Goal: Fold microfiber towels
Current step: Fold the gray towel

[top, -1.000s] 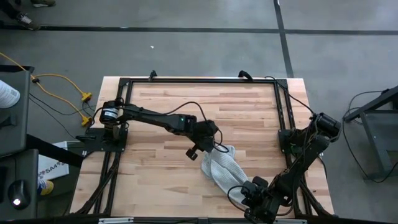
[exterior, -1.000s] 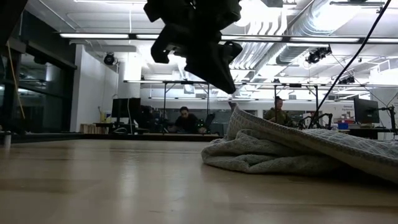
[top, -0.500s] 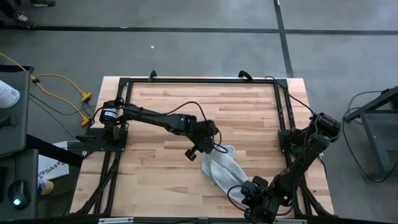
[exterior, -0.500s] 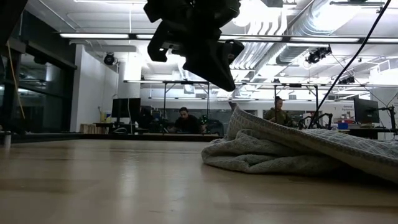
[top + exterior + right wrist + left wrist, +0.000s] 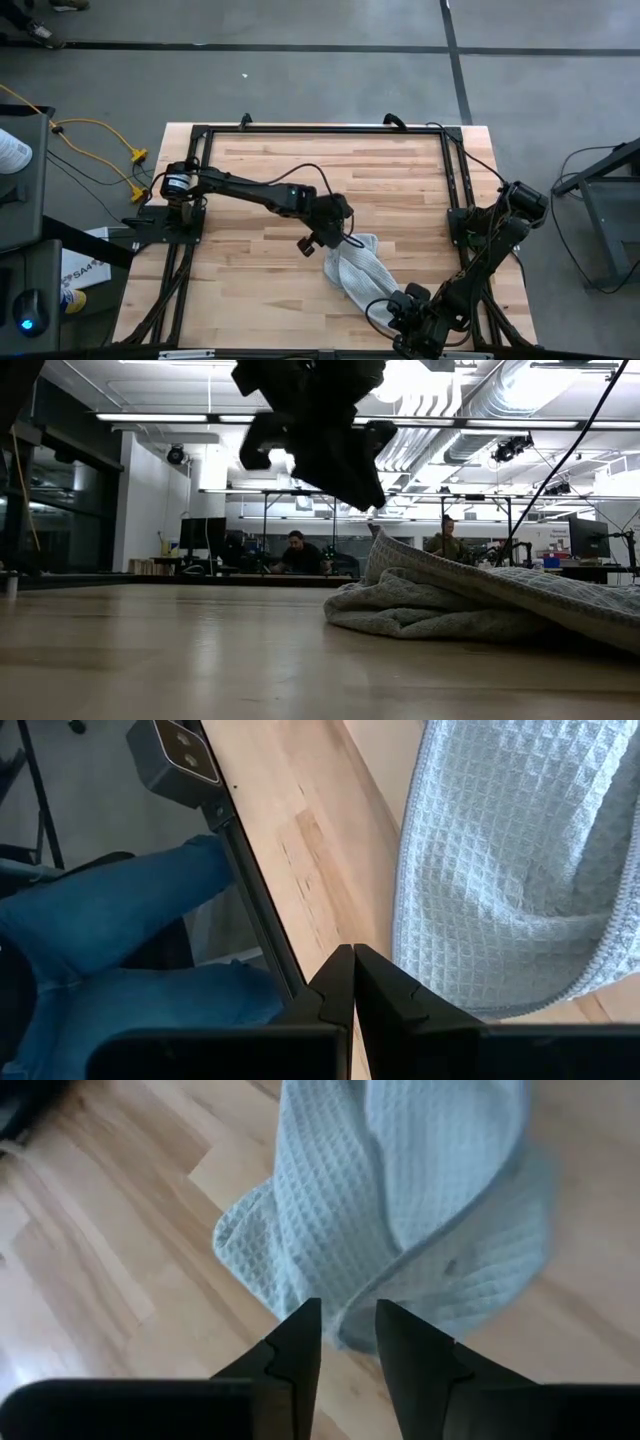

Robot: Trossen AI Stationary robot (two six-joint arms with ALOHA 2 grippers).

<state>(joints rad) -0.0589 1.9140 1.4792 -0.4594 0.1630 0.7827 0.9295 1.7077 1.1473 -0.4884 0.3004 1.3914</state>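
Towel (image 5: 357, 266) lies bunched in a long rumpled strip on the table (image 5: 250, 290), running from mid-table toward the near right corner; not flat, not folded. In the low view it humps up with a raised fold.

My left fingers (image 5: 347, 1342) hang just above its far end, parted narrowly with a clear gap between them, nothing in them; the towel's edge sits right under the tips. In the high view that gripper is at the towel's upper end (image 5: 328, 232).

My right fingers (image 5: 352, 982) are pressed together, empty, at the towel's near end close to the table's edge (image 5: 412, 318); the towel shows just beside them, not between them.

A person's blue-clad legs (image 5: 110, 920) show past the table edge.

Risks: with the cloth this bunched, a pinch could catch two layers or only a ridge, so the fold drags crooked. The left gap is narrow, so it may push the edge away instead of straddling it. The near end sits close to the edge, so a pull could slide it off.
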